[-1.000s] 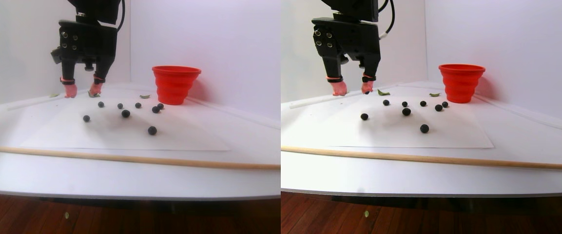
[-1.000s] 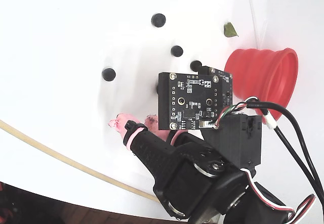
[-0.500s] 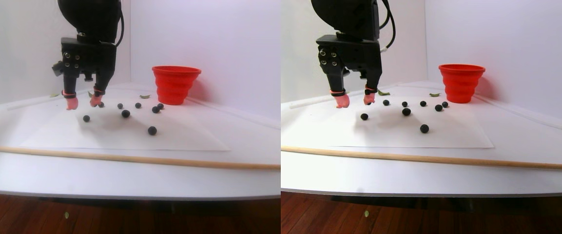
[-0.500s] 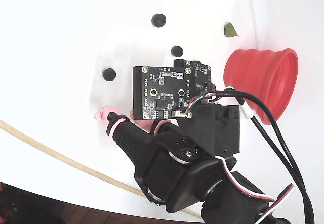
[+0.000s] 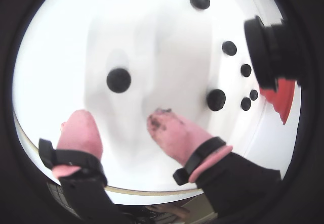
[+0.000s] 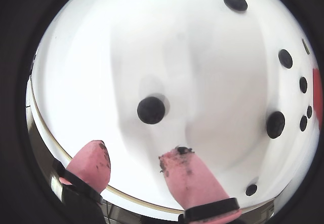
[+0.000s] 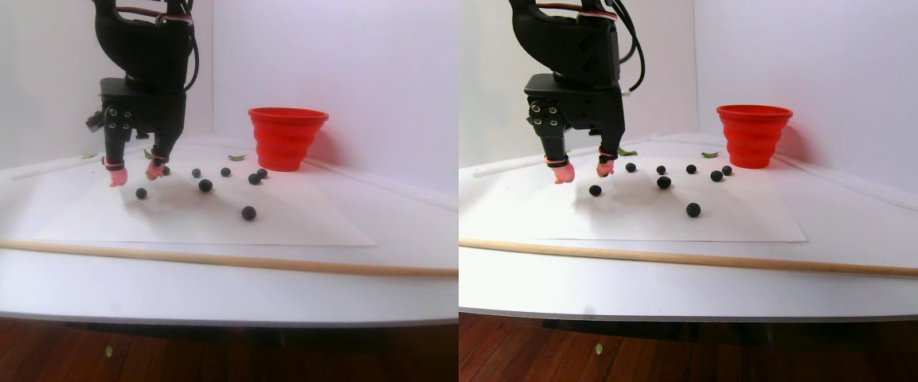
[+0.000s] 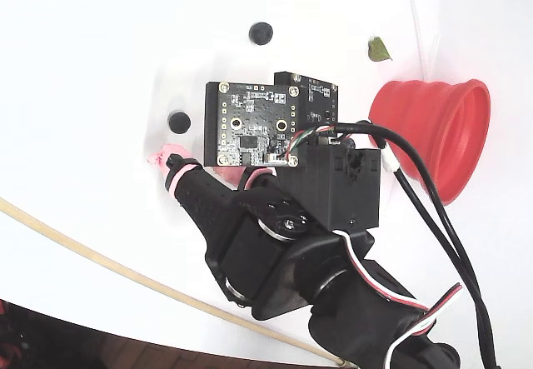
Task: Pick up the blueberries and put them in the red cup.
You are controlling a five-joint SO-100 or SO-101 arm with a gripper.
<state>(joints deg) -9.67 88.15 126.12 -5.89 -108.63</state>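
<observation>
Several blueberries lie loose on the white sheet. The nearest blueberry [image 5: 119, 80] [image 6: 151, 109] [image 7: 141, 192] [image 8: 179, 122] sits just ahead of my gripper [image 5: 122, 127] [image 6: 137, 159] [image 7: 136, 173], which hangs a little above the sheet, open, with nothing between its pink-tipped fingers [image 8: 164, 154]. More blueberries [image 5: 216, 99] [image 7: 205, 185] lie to the right in the stereo pair view. The red cup [image 7: 287, 138] [image 8: 433, 136] [image 5: 281, 100] stands upright at the back right, well apart from the gripper.
A thin wooden stick [image 7: 188, 259] [image 8: 75, 248] runs along the table's front. Green leaf scraps [image 7: 236, 157] [image 8: 379, 49] lie near the cup. White walls close the back and right. The table's front edge [image 7: 204, 314] is near the camera.
The gripper has moved back and down, toward the back wall, and now hangs just in front of the leftmost blueberry. It stays open. The berries and the cup have not moved.
</observation>
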